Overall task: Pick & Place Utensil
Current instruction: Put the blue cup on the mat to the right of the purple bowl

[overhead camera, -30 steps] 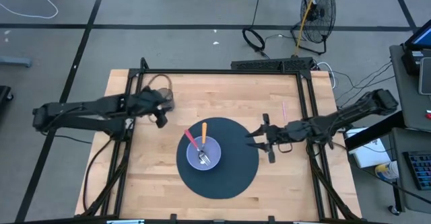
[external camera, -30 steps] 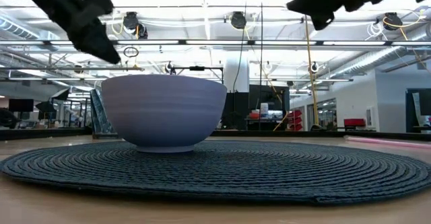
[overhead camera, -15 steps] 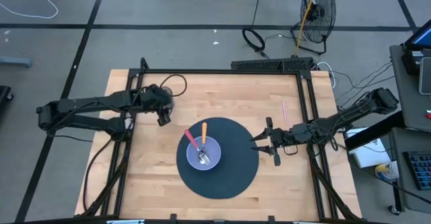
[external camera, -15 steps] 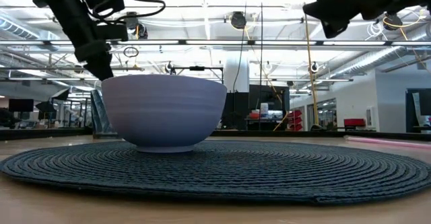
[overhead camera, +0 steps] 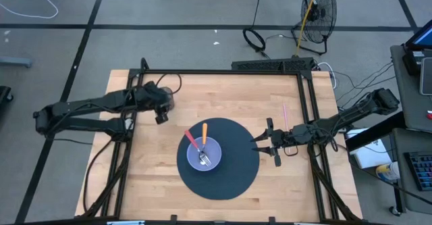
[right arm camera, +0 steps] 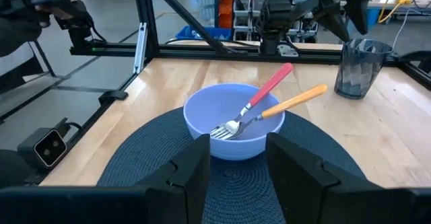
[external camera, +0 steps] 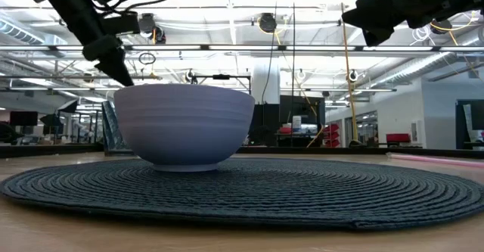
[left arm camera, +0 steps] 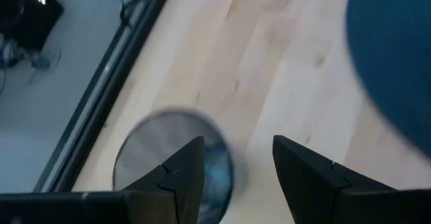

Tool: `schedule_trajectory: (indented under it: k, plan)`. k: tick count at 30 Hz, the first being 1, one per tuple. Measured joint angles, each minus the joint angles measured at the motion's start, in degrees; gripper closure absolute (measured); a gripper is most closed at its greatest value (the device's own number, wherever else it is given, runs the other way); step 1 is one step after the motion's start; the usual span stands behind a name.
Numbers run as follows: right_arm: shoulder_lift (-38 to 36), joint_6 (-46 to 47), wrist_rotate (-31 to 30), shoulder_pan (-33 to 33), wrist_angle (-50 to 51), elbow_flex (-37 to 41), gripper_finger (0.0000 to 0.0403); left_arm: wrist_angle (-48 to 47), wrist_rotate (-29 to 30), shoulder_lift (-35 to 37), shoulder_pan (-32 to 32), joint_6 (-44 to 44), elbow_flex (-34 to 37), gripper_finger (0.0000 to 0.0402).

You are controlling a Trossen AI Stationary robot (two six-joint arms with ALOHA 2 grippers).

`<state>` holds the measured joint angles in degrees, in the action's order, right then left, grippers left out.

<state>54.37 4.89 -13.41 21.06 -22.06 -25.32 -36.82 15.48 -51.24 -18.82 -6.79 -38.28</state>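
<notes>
1. Since a second ago, your left gripper (overhead camera: 160,117) has barely moved; the right gripper (overhead camera: 264,142) has also barely moved, still at the mat's right edge.
2. You'll see the round dark mat centred on the wood, the lavender bowl (overhead camera: 204,155) sitting on it.
3. A smoky tumbler (right arm camera: 362,68) stands at the far left; from overhead the left arm hides it.
4. Left fingers (left arm camera: 182,177) are partly open above that tumbler, holding nothing.
5. Right fingers (right arm camera: 192,170) are parted, empty, facing the bowl.
6. Two utensils, red-handled (overhead camera: 192,140) and orange-handled (overhead camera: 204,132), lean in the bowl; their heads overlap, hard to separate.
7. A pink stick (overhead camera: 284,111) lies far right, too thin to identify.
</notes>
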Motion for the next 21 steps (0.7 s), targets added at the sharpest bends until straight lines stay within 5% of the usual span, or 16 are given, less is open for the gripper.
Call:
schedule_trajectory:
  k: [17, 21]
  plan:
    - [0.0, 0.0, 0.0, -0.4, -2.7, 0.0, 0.0261, -5.1, -3.4, -9.4, -7.0, 4.7, 0.0, 0.0221]
    - [0.0, 0.6, 0.0, -0.3, -3.0, 0.0, 0.0261, -4.9, -3.5, -11.5, -6.9, 5.4, 0.0, 0.0249]
